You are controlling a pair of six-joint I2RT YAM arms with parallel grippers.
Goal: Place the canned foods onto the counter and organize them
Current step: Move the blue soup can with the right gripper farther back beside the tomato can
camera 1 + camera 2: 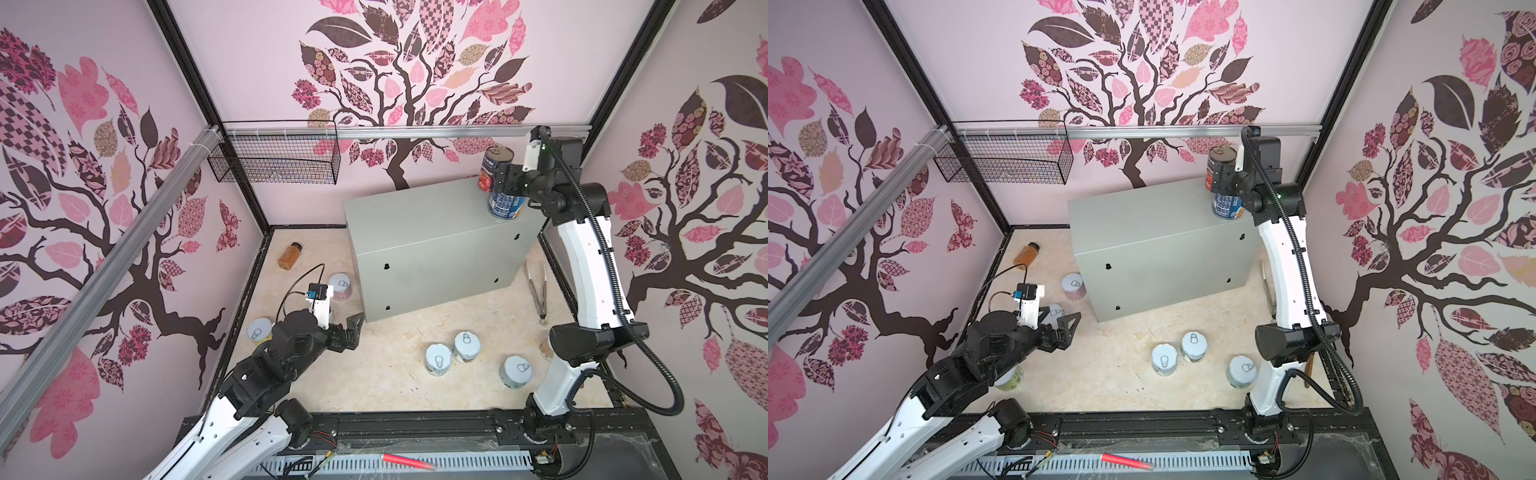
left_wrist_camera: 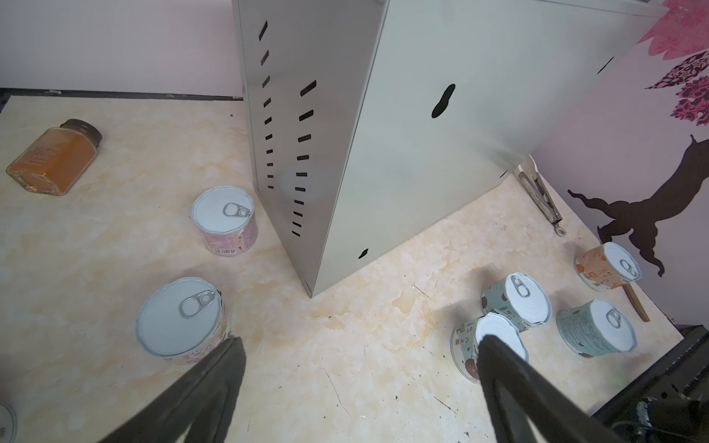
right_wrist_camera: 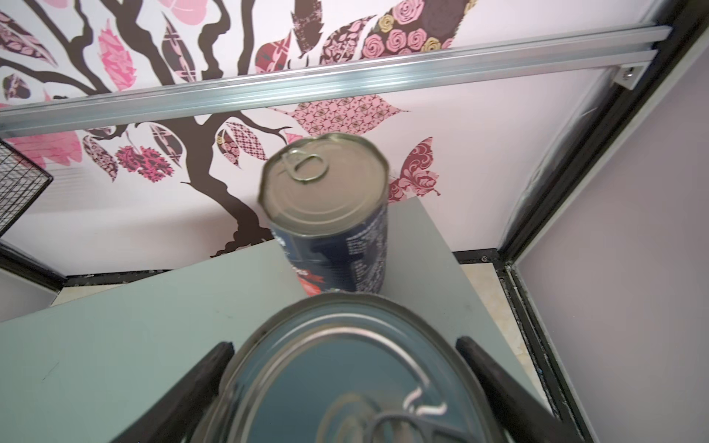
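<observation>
The grey counter [image 1: 415,224] [image 1: 1142,224] [image 2: 441,134] stands at the back right. On its far right corner a red-tomato can [image 1: 494,166] [image 3: 330,214] stands upright. Just in front of it, a blue-label can [image 1: 505,205] [image 3: 345,383] rests on the counter top [image 3: 115,345], with my right gripper [image 1: 505,176] [image 3: 344,345] shut on its upper part. My left gripper [image 1: 353,330] [image 2: 360,340] hangs open over bare floor. Short white-lidded cans stand on the floor: a pink one [image 1: 341,286] [image 2: 226,218], one [image 2: 182,322] beside a left finger, and three teal ones [image 1: 437,359] [image 1: 466,345] [image 1: 516,371].
An amber bottle [image 1: 289,255] [image 2: 53,161] lies at the back left. Metal tongs [image 1: 537,291] lie right of the counter. An orange-label can [image 2: 608,266] stands behind the right arm. A black wire basket [image 1: 274,160] hangs on the back wall. A red pen [image 1: 405,460] lies on the front rail.
</observation>
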